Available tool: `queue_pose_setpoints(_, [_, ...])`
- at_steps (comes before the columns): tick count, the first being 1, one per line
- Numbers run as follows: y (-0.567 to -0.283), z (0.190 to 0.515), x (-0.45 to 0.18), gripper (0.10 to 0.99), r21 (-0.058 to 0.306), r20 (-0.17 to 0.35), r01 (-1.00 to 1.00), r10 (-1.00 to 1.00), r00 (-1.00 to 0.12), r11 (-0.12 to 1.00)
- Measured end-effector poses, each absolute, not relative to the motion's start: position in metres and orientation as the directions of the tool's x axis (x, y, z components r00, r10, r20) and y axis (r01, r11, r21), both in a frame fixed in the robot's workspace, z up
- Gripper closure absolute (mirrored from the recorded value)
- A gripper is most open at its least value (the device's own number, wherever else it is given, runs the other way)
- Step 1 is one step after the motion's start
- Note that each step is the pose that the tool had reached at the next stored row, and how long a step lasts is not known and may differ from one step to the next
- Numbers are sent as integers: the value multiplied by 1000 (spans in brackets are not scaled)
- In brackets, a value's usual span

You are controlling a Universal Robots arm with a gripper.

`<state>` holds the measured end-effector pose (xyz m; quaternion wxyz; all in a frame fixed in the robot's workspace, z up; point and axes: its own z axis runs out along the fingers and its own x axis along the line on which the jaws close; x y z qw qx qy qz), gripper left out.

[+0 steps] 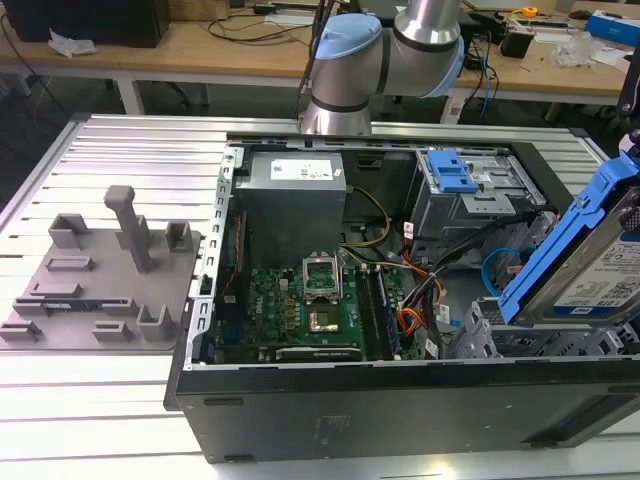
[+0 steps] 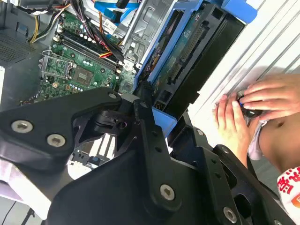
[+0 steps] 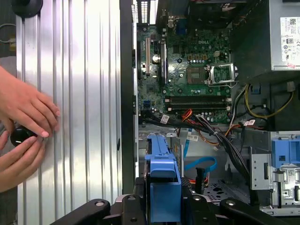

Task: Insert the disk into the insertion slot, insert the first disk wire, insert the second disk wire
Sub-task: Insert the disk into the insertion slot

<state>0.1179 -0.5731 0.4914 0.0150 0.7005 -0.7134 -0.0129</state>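
"Disk first: where is it?"

"In the air, steeply tilted, above the end of the computer case at the exterior view's right. The gripper has its fingers clamped on the two sides of the blue carrier, so it holds the disk. In the first wrist view the carrier stands up between them."

"And the insertion slot?"

"Below the disk, in that same corner of the case, as far as the exterior view tells. It is low, grey, perforated metal. Disk and slot are apart, and nothing has entered."

"So the first step is in hand?"

"I judge so: the disk is over the cage but not seated. Both cables lie inside the case. The first disk wire, orange-red, sits beside the board's edge. The second disk wire, light blue, loops near the cage. Neither touches the disk."

"What does seating call for?"

"By my reading, the carrier has to level out and square up with the cage mouth. A skewed edge could catch on the sheet metal or pinch the blue loop."

"Anything else nearby?"

"A person's hands rest on the slatted table beside the case's long wall. They are around a small dark round object, well apart from the gripper."
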Motion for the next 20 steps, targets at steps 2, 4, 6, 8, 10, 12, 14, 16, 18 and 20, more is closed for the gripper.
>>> queue_pose_setpoints(2, [-573, 491, 118, 722, 39, 3, -999, -1000, -18, 18])
queue_pose_setpoints(4, [-573, 491, 118, 722, 39, 3, -999, -1000, -18, 18])
queue_pose_setpoints(6, [-573, 491, 118, 722, 39, 3, -999, -1000, -18, 18])
queue_pose_setpoints(8, [-573, 491, 118, 722, 39, -4, -999, -1000, -18, 18])
queue_pose_setpoints(10, [-573, 491, 118, 722, 38, -28, -999, -999, -18, 17])
queue_pose_setpoints(12, [-573, 491, 118, 722, 37, -41, -999, -999, -18, 16])
queue_pose_setpoints(14, [-573, 491, 117, 722, 34, -67, -999, -998, -18, 15])
queue_pose_setpoints(16, [-573, 491, 117, 722, 34, -68, -999, -998, -18, 15])
queue_pose_setpoints(18, [-573, 491, 116, 722, 18, -68, -1000, -998, -17, 15])
queue_pose_setpoints(20, [-573, 491, 112, 722, -18, -65, -1000, -998, -14, 15])
